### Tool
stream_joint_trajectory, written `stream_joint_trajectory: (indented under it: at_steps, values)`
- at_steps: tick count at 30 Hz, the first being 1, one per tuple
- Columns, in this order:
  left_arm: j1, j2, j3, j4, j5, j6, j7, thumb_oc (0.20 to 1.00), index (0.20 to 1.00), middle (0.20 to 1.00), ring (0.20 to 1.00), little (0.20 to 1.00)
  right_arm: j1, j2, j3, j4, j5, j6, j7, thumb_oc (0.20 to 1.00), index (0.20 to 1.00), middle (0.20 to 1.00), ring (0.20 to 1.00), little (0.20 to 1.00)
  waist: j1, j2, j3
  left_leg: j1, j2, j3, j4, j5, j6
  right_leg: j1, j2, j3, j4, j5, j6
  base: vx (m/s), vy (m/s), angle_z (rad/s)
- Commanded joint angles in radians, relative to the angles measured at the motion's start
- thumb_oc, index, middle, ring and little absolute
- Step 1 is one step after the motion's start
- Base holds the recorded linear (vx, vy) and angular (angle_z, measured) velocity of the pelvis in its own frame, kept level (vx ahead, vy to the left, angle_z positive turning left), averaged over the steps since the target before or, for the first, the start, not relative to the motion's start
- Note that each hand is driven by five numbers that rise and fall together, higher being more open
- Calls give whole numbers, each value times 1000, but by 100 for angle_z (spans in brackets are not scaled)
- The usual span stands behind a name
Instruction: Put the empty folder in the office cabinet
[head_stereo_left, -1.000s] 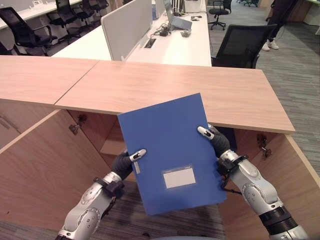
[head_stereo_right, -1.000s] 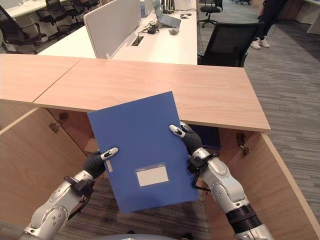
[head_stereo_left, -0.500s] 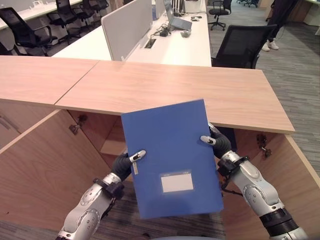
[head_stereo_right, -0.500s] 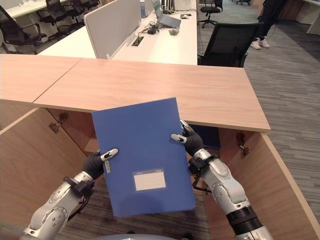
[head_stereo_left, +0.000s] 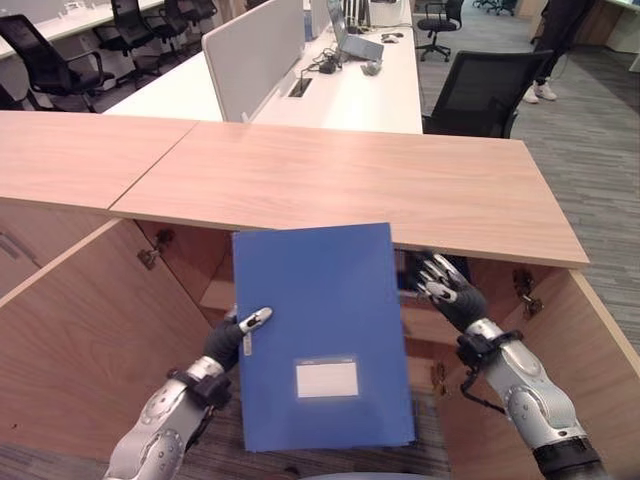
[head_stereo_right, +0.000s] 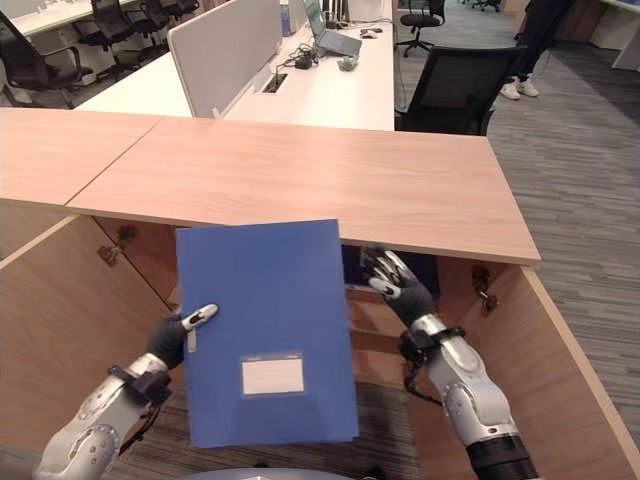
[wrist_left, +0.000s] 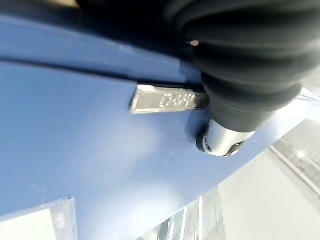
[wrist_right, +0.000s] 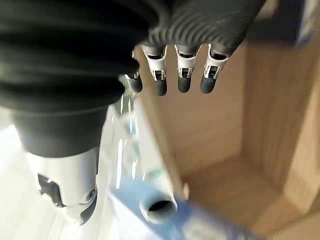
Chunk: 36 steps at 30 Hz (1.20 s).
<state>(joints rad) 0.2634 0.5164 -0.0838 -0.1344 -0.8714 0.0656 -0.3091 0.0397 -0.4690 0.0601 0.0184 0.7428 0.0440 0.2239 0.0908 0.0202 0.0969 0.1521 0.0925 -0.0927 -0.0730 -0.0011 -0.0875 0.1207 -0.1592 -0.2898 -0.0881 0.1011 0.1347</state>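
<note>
Before the cabinet opening, your left hand pinches the upright folder's left edge; right hand beside it, fingers spread, holds nothing.

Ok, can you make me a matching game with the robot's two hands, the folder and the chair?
Things:
1. left hand
2. right hand
3. blue folder
4. black chair

States:
A. fingers spread, holding nothing
B. held upright in front of the open cabinet
C. thumb clamped on the folder's edge
D. standing behind the wooden top

Pairs: 1-C, 2-A, 3-B, 4-D
</note>
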Motion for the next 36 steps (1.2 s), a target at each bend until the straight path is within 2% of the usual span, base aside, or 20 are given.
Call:
stream_joint_trajectory:
  at_steps: [1, 9, 16, 23, 26, 29, 33, 36]
  values:
    - [-13, 46, 70, -20, 18, -64, -61, 200, 200, 200, 200, 200, -33, 15, -51, 4, -8, -81, 2, 1000, 1000, 1000, 1000, 1000, -12, -47, -21, -47, -55, -5, -14, -4, 40, 25, 19, 51, 75, -115, 5, 0, 0, 0]
    - [56, 81, 126, 60, 55, -43, -124, 200, 200, 200, 200, 200, 32, 16, -109, 136, -42, -76, 18, 1000, 1000, 1000, 1000, 1000, -17, -39, -16, -54, -56, -9, -14, 3, 39, 19, 20, 52, 75, -112, 6, 0, 0, 0]
    - [93, 113, 119, 155, 98, -29, -157, 200, 200, 200, 200, 200, 80, 5, -88, 228, -66, -49, 57, 1000, 1000, 1000, 1000, 1000, -23, -35, -7, -66, -56, -9, -14, 9, 35, 8, 21, 50, 71, -106, 9, 0, 0, 0]
    - [71, 80, 89, 282, 153, -36, -142, 200, 200, 200, 200, 200, 91, 11, -54, 323, -99, -37, 72, 1000, 1000, 1000, 1000, 1000, -27, -34, 2, -76, -56, -9, -14, 12, 33, 0, 23, 50, 69, -105, 9, 0, 0, 0]
    - [1, -52, 50, 399, 194, -59, -42, 200, 200, 200, 200, 200, 93, 46, -8, 438, -141, -21, 52, 1000, 1000, 1000, 1000, 1000, -31, -36, 15, -87, -54, -12, -14, 15, 33, -13, 26, 49, 72, -110, 4, -2, -10, 4]
    - [-15, -72, 39, 407, 199, -62, -20, 200, 200, 200, 200, 200, 88, 57, 7, 466, -150, -19, 46, 1000, 1000, 1000, 1000, 1000, -34, -35, 20, -90, -53, -13, -14, 17, 33, -17, 27, 50, 75, -112, 3, 0, -3, 2]
    - [-124, -170, -23, 488, 224, -71, 77, 200, 200, 200, 200, 200, 67, 90, 108, 640, -311, -7, 7, 1000, 1000, 1000, 1000, 1000, -45, -37, 47, -103, -45, -10, -11, 19, 34, -46, 35, 53, 108, -127, -7, -16, -12, -1]
    - [-197, -207, -54, 541, 221, -77, 130, 200, 200, 200, 200, 200, 46, 124, 144, 740, -349, -8, -23, 1000, 1000, 1000, 1000, 1000, -56, -37, 64, -112, -37, -8, -2, 16, 36, -73, 40, 61, 140, -143, -15, -9, 1, -1]
